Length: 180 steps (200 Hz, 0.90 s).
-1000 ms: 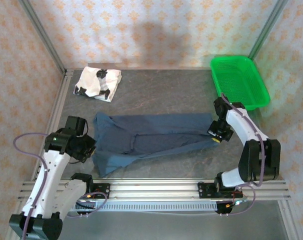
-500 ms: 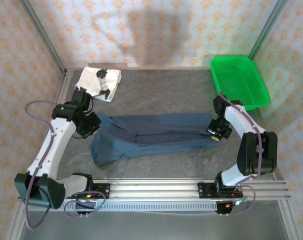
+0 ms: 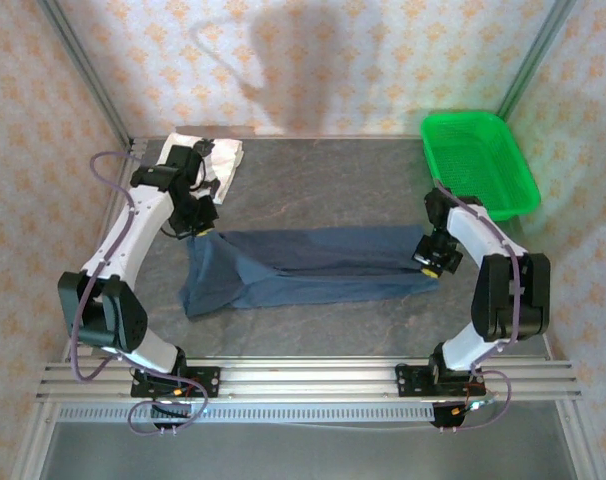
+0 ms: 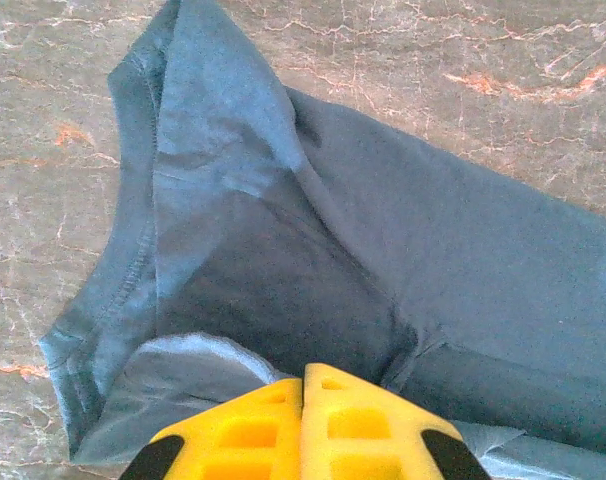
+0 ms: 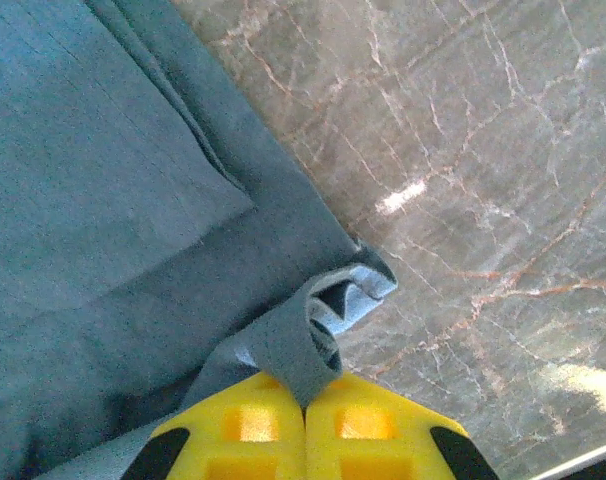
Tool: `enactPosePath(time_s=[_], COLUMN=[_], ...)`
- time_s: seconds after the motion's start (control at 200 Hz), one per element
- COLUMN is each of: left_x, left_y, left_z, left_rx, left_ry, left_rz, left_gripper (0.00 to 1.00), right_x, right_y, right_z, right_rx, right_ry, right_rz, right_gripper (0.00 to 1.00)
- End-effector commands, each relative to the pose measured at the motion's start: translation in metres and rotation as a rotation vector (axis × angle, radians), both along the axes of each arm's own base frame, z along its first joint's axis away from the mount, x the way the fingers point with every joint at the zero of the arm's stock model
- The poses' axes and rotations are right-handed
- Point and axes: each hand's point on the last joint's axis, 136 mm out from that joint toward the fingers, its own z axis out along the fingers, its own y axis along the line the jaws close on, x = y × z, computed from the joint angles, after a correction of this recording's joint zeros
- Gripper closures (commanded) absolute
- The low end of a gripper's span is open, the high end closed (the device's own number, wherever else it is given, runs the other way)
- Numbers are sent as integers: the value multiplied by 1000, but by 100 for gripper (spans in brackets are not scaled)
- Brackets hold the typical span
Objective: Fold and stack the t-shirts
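Jaws — both pairs — tight on navy t-shirt [image 3: 313, 265]

Overhead view: illumination is bright and even, coming from above. A broad, soft shadow falls on the far patterned wall [image 3: 283, 60]. The green plastic mesh basket [image 3: 480, 160] renders strongly saturated.

Right wrist view: two pale glare patches lie on the polished grey marbled bench [image 5: 463, 130], one mid-frame and one at the right edge.

Left wrist view: the dark navy cloth t-shirt [image 4: 463, 260] is sharp, with a dim shadowed hollow beneath its fold. The yellow fingers [image 4: 353, 430] are evenly lit.
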Motion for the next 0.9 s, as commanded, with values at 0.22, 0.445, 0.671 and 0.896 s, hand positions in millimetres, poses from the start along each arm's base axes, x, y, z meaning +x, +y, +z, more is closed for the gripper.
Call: enactPosePath(time_s=[0.22, 0.445, 0.671, 0.896], left_x=[27, 43, 55, 66], left_y=[9, 11, 12, 13], left_z=[-18, -28, -37, -45], left_rx=[77, 94, 92, 69], left_ry=[2, 1, 1, -5], left_rz=[-30, -35, -25, 1], left_gripper=[100, 100, 100, 100], right_x=[29, 41, 47, 52], right_y=[-11, -12, -15, -25], right_z=[-5, -13, -20, -21], right_rx=[-52, -56, -81, -100], right_ry=[-20, -7, 7, 2], right_rz=[21, 29, 36, 15], right_gripper=[100, 100, 100, 86])
